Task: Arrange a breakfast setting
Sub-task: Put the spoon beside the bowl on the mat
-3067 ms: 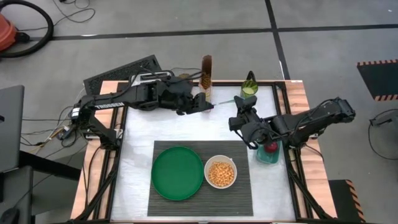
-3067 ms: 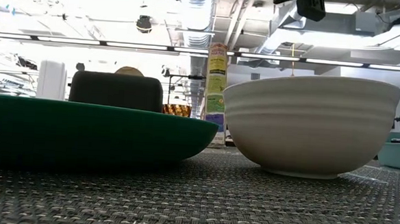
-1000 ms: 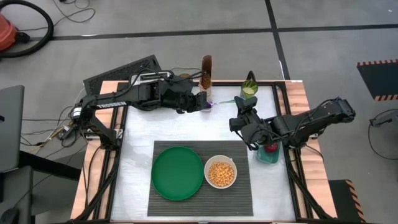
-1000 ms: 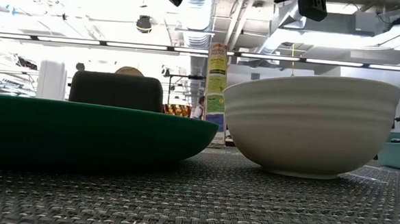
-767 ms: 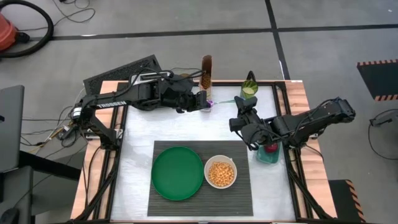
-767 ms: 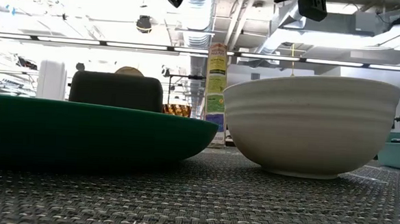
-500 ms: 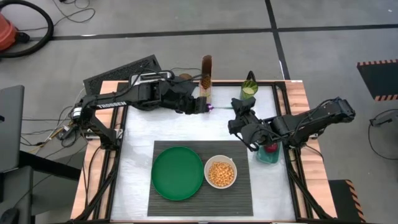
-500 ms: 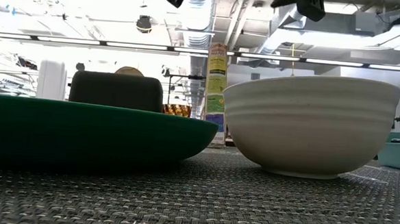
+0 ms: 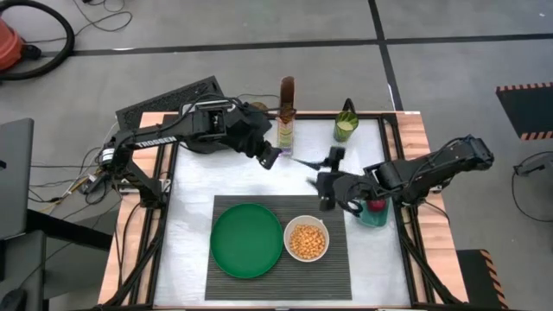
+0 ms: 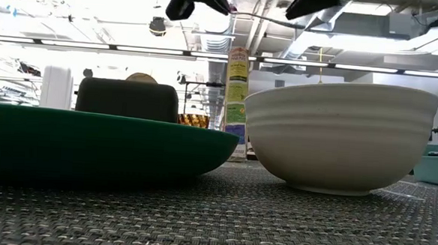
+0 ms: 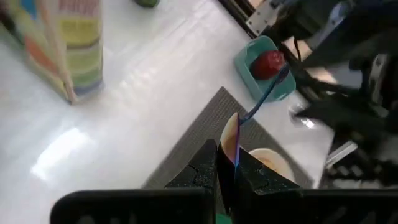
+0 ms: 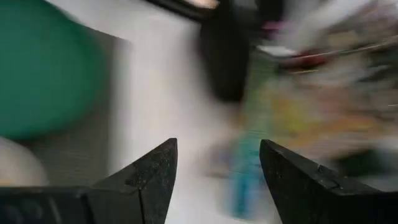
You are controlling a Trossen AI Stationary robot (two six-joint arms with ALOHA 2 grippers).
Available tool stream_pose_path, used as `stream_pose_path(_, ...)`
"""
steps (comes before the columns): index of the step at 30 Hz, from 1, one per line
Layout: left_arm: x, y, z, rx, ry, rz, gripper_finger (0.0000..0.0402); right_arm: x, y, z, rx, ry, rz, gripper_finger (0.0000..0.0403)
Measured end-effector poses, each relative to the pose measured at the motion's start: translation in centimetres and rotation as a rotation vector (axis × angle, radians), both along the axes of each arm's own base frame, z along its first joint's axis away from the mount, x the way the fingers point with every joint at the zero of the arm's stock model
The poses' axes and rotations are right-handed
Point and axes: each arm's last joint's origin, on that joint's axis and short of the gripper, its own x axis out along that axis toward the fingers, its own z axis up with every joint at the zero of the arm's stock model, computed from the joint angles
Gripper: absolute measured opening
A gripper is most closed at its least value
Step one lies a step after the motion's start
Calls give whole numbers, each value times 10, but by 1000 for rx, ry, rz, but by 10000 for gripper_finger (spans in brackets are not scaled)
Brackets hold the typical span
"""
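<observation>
Purple-blue spoon (image 11: pixel 258 106), thin, pinched end-on

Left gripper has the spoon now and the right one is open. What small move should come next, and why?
Probably swing the left gripper, shut on the spoon, toward the bare strip of placemat beside the white bowl. The open right gripper hangs apart from the spoon.

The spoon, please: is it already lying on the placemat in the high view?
No, the spoon is clamped in the left gripper, above the table, not on the placemat.
</observation>
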Motion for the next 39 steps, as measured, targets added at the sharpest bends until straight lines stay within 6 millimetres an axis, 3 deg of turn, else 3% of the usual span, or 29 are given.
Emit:
stream_pose_path(3,-1,-1,-2,59,25,-111,1,9,-2,-7,263,-3,97,257)
stream_pose_path(6,-3,-3,-4,97,53,-206,0,15,-7,-12,378,11,117,257)
stream_pose_path(13,-11,-13,-11,219,172,-388,0,25,-13,-6,448,-87,163,258)
stream_pose_path(20,-15,-21,-15,308,262,-436,0,35,-20,8,579,-264,213,257)
stream_pose_path(26,-8,-32,-11,359,186,-486,0,56,-43,-9,661,-265,166,246)
stream_pose_path(32,-7,-34,-11,375,183,-499,0,71,-44,-24,758,-216,214,245)
stream_pose_path(39,-8,-35,-12,377,198,-512,0,76,-48,-12,745,-254,223,226)
